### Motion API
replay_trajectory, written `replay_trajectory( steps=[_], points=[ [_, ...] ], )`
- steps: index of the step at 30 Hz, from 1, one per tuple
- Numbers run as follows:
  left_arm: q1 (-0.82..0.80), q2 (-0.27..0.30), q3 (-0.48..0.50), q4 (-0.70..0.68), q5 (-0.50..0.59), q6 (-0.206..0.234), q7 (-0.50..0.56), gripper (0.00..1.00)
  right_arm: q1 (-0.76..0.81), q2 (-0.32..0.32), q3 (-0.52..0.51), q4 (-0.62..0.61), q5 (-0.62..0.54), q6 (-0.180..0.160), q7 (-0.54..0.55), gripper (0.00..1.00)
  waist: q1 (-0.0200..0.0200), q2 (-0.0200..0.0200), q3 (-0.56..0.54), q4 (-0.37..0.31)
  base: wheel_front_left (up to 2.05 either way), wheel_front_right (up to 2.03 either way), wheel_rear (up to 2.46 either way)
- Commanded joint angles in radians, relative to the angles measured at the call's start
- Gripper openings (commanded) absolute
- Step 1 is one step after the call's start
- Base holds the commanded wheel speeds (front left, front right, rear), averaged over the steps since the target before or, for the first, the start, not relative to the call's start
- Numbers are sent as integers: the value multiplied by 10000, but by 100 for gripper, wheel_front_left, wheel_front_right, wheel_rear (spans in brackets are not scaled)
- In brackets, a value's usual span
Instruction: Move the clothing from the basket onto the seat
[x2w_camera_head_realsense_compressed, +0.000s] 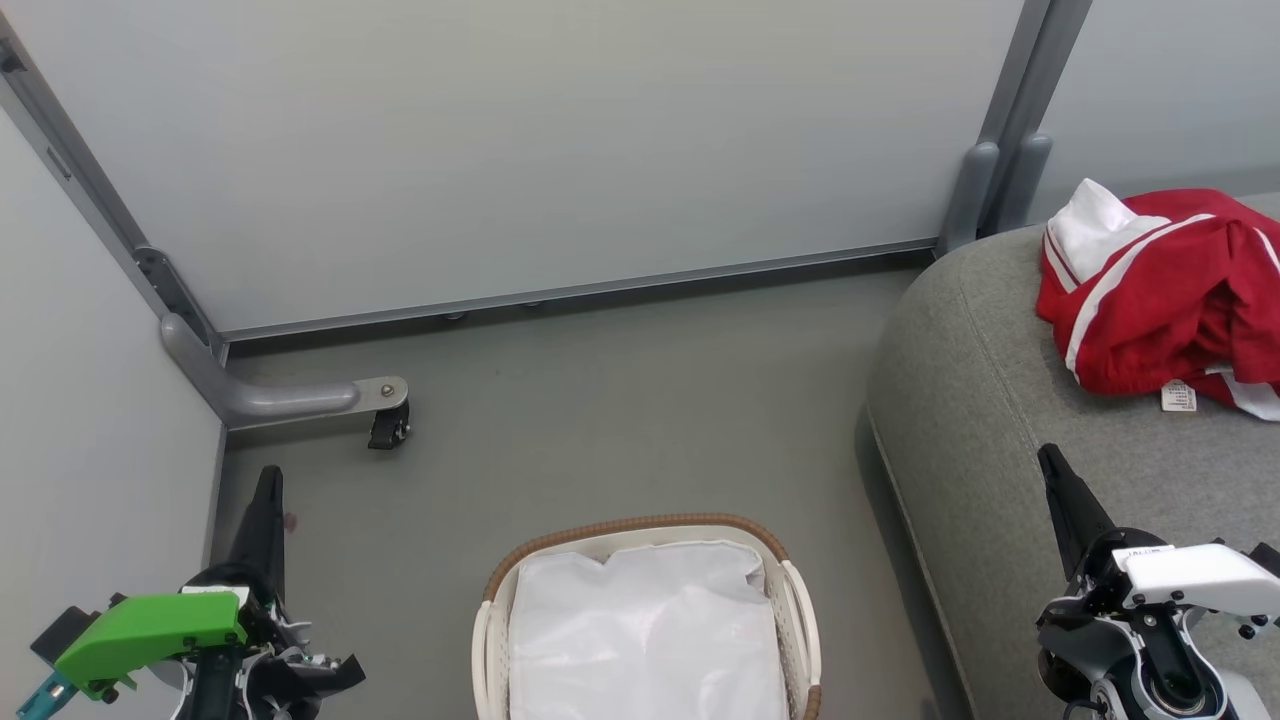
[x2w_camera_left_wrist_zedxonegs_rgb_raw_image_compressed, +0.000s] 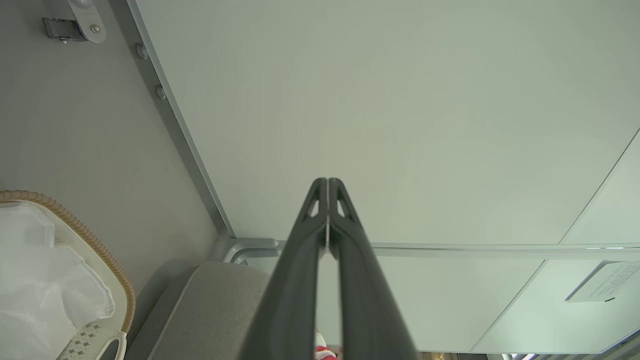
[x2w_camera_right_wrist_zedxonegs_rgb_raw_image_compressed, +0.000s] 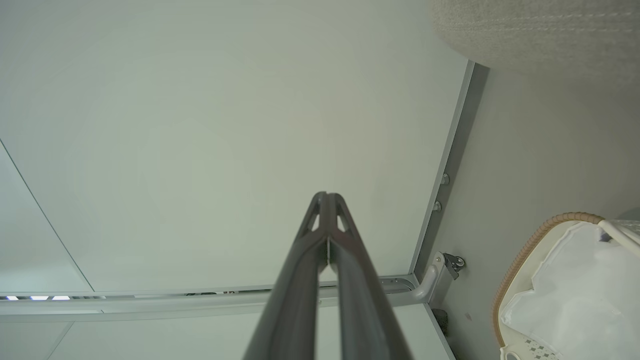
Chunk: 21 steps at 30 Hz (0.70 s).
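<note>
Head view, item one: the clothing (x2w_camera_head_realsense_compressed: 1170, 290), red with white panels and stripes, is lying bunched at the upper right of the frame on the seat (x2w_camera_head_realsense_compressed: 1000, 420), with a white care label showing at its lower edge.

Item two: the seat, grey and woven, is running down the right side of the frame.

Item three: the basket (x2w_camera_head_realsense_compressed: 640, 525), brown-rimmed, is standing on the floor (x2w_camera_head_realsense_compressed: 620, 400) at bottom centre, near the seat, with its white lining (x2w_camera_head_realsense_compressed: 650, 630) sitting inside.

Item four: the left gripper (x2w_camera_head_realsense_compressed: 268, 480), at lower left, is pointing up the frame with its fingers pressed together, grasping nothing.

Item five: the right gripper (x2w_camera_head_realsense_compressed: 1050, 462), at lower right over the seat's front, is showing its fingers together, also empty.

Item six: pale partition panels (x2w_camera_head_realsense_compressed: 520, 140) are standing behind, with a black caster (x2w_camera_head_realsense_compressed: 388, 428) resting on the floor at left.

Left wrist view, note: a red scrap is showing at the bottom edge between the fingers, possibly the clothing.
</note>
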Motion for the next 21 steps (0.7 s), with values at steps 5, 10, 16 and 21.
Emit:
replay_trajectory(
  steps=[5, 10, 16, 21],
  points=[
    [-98, 54, 22, -15, -30, -59, 29, 0, 68, -59, -23, -34, 31, 2, 14, 0, 0, 0, 0, 0, 0, 0, 0],
    [-98, 55, 22, -16, -30, -59, 29, 0, 68, -59, -23, -34, 31, 2, 14, 0, 0, 0, 0, 0, 0, 0, 0],
    [-98, 55, 21, -16, -30, -59, 29, 0, 68, -60, -23, -34, 31, 4, 13, 0, 0, 0, 0, 0, 0, 0, 0],
    [-97, 55, 21, -16, -31, -59, 28, 0, 68, -60, -23, -32, 31, 4, 13, 0, 0, 0, 0, 0, 0, 0, 0]
  ],
)
